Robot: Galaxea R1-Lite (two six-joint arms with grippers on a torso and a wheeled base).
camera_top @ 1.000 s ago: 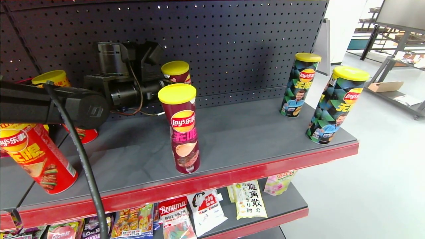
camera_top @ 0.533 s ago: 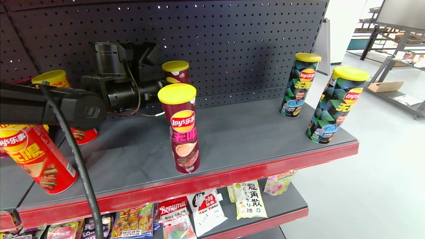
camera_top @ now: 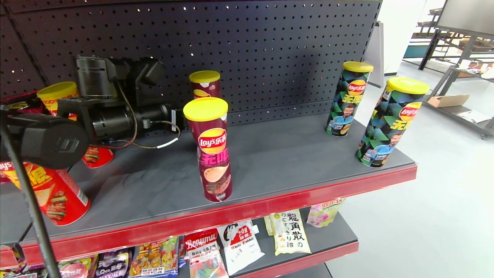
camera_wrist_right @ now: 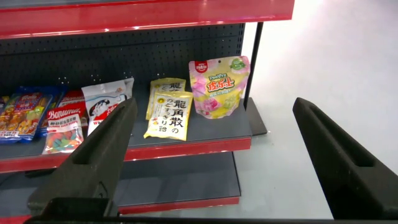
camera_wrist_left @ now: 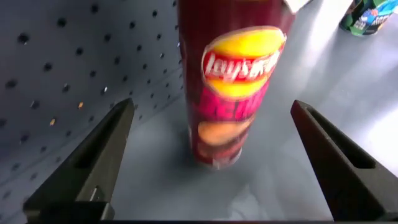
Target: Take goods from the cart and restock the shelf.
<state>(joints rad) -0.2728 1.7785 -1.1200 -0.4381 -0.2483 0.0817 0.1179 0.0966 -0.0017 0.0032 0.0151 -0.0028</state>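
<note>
A maroon chip can (camera_top: 204, 83) with a yellow lid stands upright at the back of the grey shelf (camera_top: 293, 154), against the pegboard. My left gripper (camera_top: 170, 114) hovers to its left, a short way off. In the left wrist view that can (camera_wrist_left: 233, 93) stands free ahead of the gripper (camera_wrist_left: 212, 106), whose fingers (camera_wrist_left: 93, 168) are spread wide and open. A second maroon can (camera_top: 210, 148) stands near the shelf's red front edge. My right gripper (camera_wrist_right: 214, 102) is open and holds nothing, facing the lower shelves of snack bags (camera_wrist_right: 168, 112).
Two red cans (camera_top: 46, 189) (camera_top: 58, 92) stand at the shelf's left, close under my left arm. Two green-blue cans (camera_top: 349, 98) (camera_top: 393, 121) stand at its right end. The perforated back panel (camera_top: 270, 46) closes the rear. Bagged snacks (camera_top: 239, 247) fill the shelf below.
My left gripper has let go of the rear maroon can and drawn back to the left, away from it. The can stays upright by the pegboard.
</note>
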